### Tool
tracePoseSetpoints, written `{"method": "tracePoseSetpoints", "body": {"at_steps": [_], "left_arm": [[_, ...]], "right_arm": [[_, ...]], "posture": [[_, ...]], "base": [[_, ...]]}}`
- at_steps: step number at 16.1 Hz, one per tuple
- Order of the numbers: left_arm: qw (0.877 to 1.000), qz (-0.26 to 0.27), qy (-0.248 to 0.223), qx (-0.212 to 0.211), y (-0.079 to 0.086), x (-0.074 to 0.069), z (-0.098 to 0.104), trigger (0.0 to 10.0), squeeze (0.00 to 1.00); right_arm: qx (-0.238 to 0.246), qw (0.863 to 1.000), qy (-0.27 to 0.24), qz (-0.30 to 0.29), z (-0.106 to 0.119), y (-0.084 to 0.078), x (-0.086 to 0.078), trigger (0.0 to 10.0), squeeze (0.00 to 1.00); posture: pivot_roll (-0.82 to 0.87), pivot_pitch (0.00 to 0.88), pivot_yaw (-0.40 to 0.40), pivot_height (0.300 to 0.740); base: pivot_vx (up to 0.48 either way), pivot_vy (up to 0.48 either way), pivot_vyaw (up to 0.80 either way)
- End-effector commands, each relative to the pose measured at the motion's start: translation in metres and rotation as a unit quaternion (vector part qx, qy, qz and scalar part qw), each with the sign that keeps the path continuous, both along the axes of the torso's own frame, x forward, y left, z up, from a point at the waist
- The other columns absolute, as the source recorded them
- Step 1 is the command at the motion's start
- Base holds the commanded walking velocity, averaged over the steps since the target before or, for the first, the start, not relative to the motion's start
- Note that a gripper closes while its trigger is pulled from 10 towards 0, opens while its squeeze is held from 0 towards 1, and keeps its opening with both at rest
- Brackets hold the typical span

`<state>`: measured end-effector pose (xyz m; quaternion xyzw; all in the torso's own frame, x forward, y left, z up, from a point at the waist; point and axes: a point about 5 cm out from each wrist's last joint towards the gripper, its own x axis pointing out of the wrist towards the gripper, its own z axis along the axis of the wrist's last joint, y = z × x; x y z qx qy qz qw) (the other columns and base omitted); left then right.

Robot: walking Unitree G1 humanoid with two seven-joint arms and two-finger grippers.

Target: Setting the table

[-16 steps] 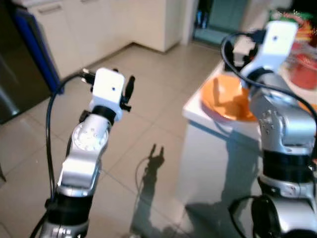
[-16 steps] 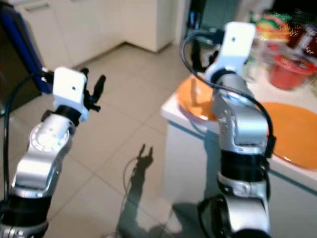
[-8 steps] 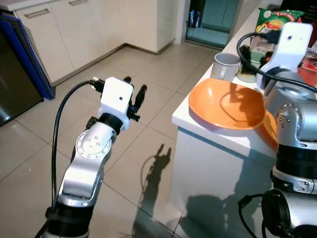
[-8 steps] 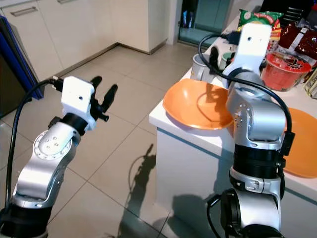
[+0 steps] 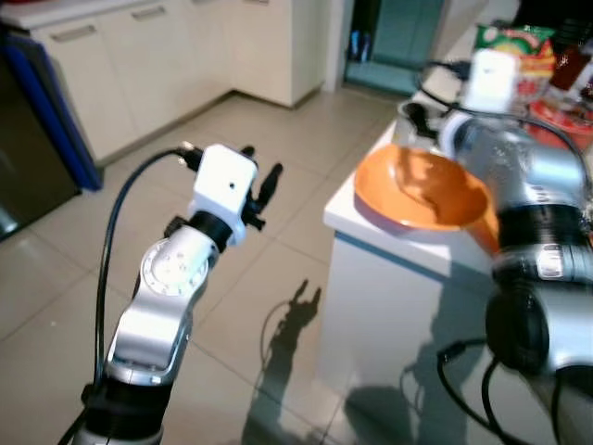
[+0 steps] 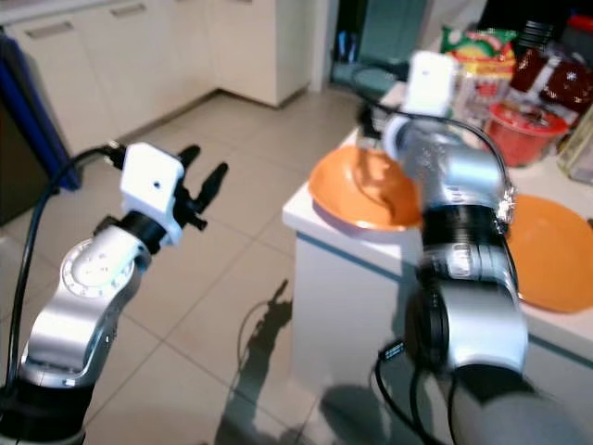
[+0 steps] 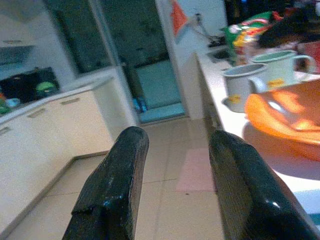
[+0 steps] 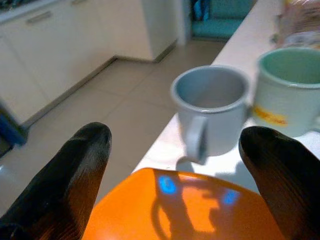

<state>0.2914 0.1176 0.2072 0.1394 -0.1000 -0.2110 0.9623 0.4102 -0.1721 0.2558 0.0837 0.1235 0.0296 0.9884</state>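
Left claw point(image 7: 170, 190) open; orange bowl point(image 7: 285, 117), two mugs point(image 7: 241, 86) on counter point(image 7: 235, 112).

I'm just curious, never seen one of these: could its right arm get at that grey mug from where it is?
Probably yes. The right gripper hangs open over the orange bowl, pointed at the grey mug just beyond it; nothing stands between them.

I see cream cabinets point(image 5: 139, 56) along the far wall above a tiled floor point(image 5: 278, 269). A green snack bag point(image 6: 477, 46) and red tub point(image 6: 526, 125) sit toward the worktop's far edge.

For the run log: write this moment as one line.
left gripper: open, over floor | right gripper: open, above orange bowl, facing grey mug | nothing held
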Motion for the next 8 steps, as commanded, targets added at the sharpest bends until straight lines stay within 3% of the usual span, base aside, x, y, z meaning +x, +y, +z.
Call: {"method": "tracePoseSetpoints", "body": {"at_steps": [1, 2, 3, 8], "left_arm": [[1.000, -0.008, -0.002, 0.009, -0.002, -0.004, 0.001, 10.0, 0.00], [1.000, -0.007, 0.000, 0.009, -0.001, -0.007, 0.001, 10.0, 0.00], [1.000, -0.007, 0.000, 0.011, 0.000, -0.009, 0.000, 10.0, 0.00], [1.000, -0.009, 0.010, 0.018, -0.001, -0.019, -0.002, 10.0, 0.00]], "right_arm": [[-0.007, 1.000, -0.007, 0.020, 0.003, 0.006, 0.006, 10.0, 1.00], [0.006, 1.000, -0.014, 0.016, 0.003, 0.009, 0.010, 10.0, 0.18], [0.008, 1.000, -0.017, 0.012, 0.003, 0.009, 0.012, 10.0, 0.00], [-0.044, 0.998, -0.011, -0.043, -0.005, -0.001, 0.016, 10.0, 0.00]], "posture": [[-0.01, 0.000, -0.022, 0.740], [-0.01, 0.000, -0.025, 0.740], [0.00, 0.000, -0.030, 0.740], [0.02, 0.000, -0.046, 0.740]], "base": [[0.000, 0.000, 0.00], [0.000, 0.000, 0.00], [0.000, 0.000, 0.00], [0.000, 0.000, 0.00]]}}
